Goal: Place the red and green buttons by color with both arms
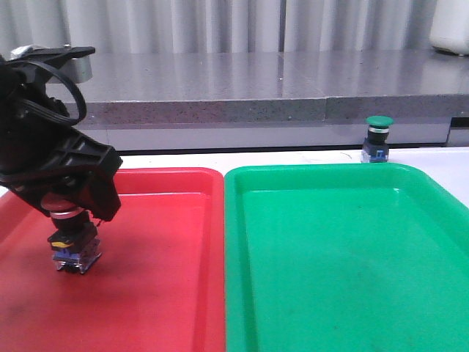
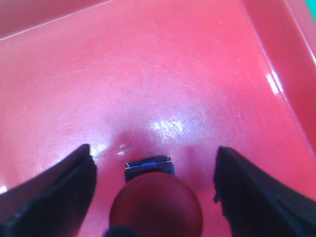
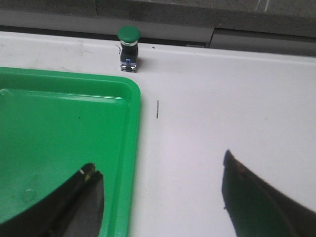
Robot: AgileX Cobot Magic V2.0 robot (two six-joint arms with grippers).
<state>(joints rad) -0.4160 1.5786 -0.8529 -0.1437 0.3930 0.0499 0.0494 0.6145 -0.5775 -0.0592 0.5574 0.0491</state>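
A: Left tool (image 1: 73,220)?
B: Lower left of frame, over the red tray (image 1: 168,293). Fingers (image 2: 54,197) spread, red button (image 1: 73,246) between them, base on the tray floor.
A: Right tool (image 3: 163,197)?
B: Spread, holding nothing. Green button (image 1: 378,139) upright on the white counter (image 3: 222,98), upper right, just behind the green tray (image 1: 330,257).

One button (image 1: 74,246) stands in the left tray (image 1: 161,293); the right tray (image 1: 330,279) lies just beside it. The other button (image 1: 378,139) stands on the table (image 3: 222,98), behind the right tray.
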